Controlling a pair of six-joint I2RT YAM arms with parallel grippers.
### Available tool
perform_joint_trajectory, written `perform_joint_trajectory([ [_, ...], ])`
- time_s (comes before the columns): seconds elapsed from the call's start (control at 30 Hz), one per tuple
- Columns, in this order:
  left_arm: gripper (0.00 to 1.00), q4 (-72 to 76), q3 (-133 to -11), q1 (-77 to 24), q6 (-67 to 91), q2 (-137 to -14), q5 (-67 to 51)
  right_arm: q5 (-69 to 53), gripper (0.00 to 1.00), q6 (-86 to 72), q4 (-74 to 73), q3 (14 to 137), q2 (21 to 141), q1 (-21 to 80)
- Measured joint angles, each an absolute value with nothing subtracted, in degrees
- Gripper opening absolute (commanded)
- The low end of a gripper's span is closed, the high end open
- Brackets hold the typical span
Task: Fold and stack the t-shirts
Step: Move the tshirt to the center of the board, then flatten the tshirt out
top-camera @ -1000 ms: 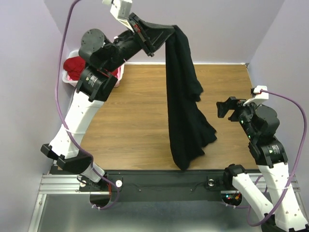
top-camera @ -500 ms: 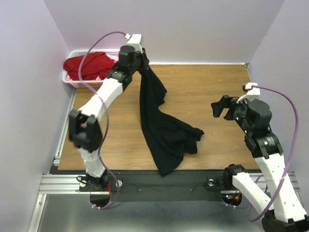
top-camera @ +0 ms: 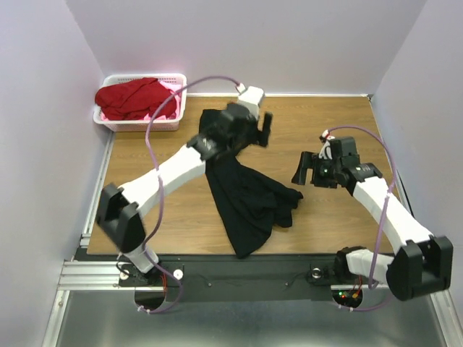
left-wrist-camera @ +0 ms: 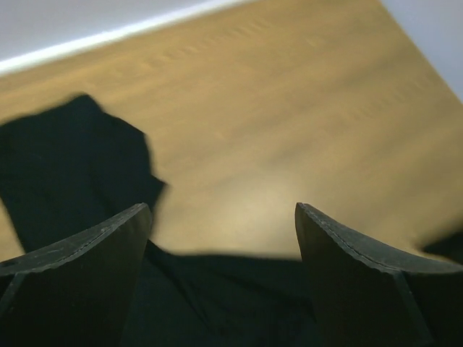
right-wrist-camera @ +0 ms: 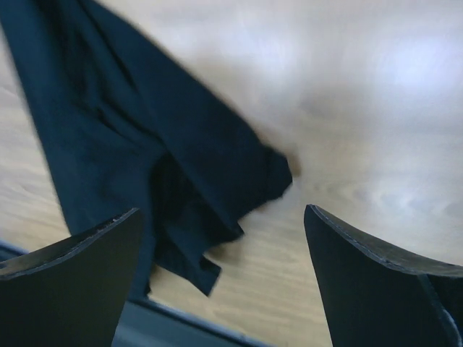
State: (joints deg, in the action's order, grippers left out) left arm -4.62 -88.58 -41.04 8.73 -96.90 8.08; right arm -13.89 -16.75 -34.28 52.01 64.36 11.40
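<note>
A black t-shirt lies crumpled in a long strip across the middle of the wooden table. My left gripper hovers over its far end, open and empty. The left wrist view shows black cloth beneath the gripper, with bare wood beyond. My right gripper stands open just right of the shirt's bunched edge. In the right wrist view the shirt lies ahead and left of the open gripper. Red t-shirt and pink cloth sit in the basket.
A white slotted basket stands at the far left corner of the table. Purple walls close in the back and both sides. A black rail with the arm bases runs along the near edge.
My left arm swung down from high up, laid the black t-shirt on the table and opened, letting it go. My right arm moved left and slightly back toward the shirt.
</note>
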Motion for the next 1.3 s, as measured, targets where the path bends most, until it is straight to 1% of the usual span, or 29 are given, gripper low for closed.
perform_joint_trajectory([
  [0.13, 0.93, -5.2, -78.4, -52.2, 11.3, -87.8, 10.2, -15.1, 0.87, -18.1, -35.7, 49.2, 69.2, 11.4],
  [0.23, 0.93, -5.2, -73.1, -57.2, 14.0, -87.2, 10.7, -15.0, 0.86, -18.2, -36.1, 47.7, 71.4, 11.4],
  [0.3, 0.93, -6.4, -69.6, -59.6, 16.5, -88.9, 11.2, -15.2, 0.86, -18.2, -36.0, 47.3, 72.2, 11.4],
  [0.5, 0.93, -9.3, -66.3, -61.4, 22.1, -96.4, 12.1, -18.1, 0.86, -18.2, -35.2, 47.1, 74.8, 11.4],
  [0.63, 0.92, -9.2, -66.3, -61.4, 23.7, -98.4, 12.1, -19.9, 0.85, -18.5, -33.8, 46.1, 77.5, 11.4],
  [0.7, 0.90, -9.2, -66.4, -61.4, 24.4, -99.4, 12.0, -20.5, 0.82, -18.9, -33.2, 45.5, 78.1, 11.4],
  [0.77, 0.85, -9.1, -66.3, -61.5, 24.9, -100.2, 11.9, -21.4, 0.78, -19.3, -32.1, 44.9, 78.8, 11.4],
  [0.8, 0.83, -9.0, -66.4, -61.5, 25.1, -100.6, 11.9, -21.8, 0.74, -19.7, -31.5, 44.7, 79.2, 11.4],
  [0.9, 0.48, -8.8, -66.3, -61.5, 25.6, -101.8, 12.1, -22.8, 0.62, -20.2, -29.9, 43.9, 80.3, 11.4],
  [0.93, 0.34, -8.9, -66.3, -61.5, 25.8, -102.2, 12.4, -23.0, 0.51, -20.6, -29.2, 43.5, 80.7, 11.4],
  [0.97, 0.25, -9.0, -66.4, -61.5, 26.4, -102.4, 12.8, -23.2, 0.45, -20.6, -28.8, 43.3, 80.8, 11.4],
  [1.0, 0.16, -9.2, -66.3, -61.5, 26.3, -102.7, 13.3, -23.3, 0.33, -20.7, -28.4, 43.0, 81.0, 11.4],
  [1.03, 0.00, -9.4, -66.3, -61.5, 26.4, -102.8, 13.9, -23.3, 0.23, -21.2, -28.0, 42.7, 81.0, 11.4],
  [1.07, 0.00, -9.5, -66.3, -61.4, 26.7, -102.9, 14.3, -23.4, 0.08, -21.4, -27.6, 42.4, 81.0, 11.4],
  [1.1, 0.00, -9.7, -66.3, -61.3, 26.6, -102.9, 14.8, -23.5, 0.01, -21.5, -27.4, 42.2, 81.0, 11.4],
  [1.23, 0.00, -10.5, -65.9, -59.0, 26.5, -102.9, 17.2, -22.3, 0.01, -22.3, -27.4, 42.0, 79.3, 11.4],
  [1.3, 0.00, -10.9, -65.0, -56.3, 25.7, -102.5, 18.7, -20.5, 0.01, -23.3, -27.6, 41.3, 75.4, 11.4],
])
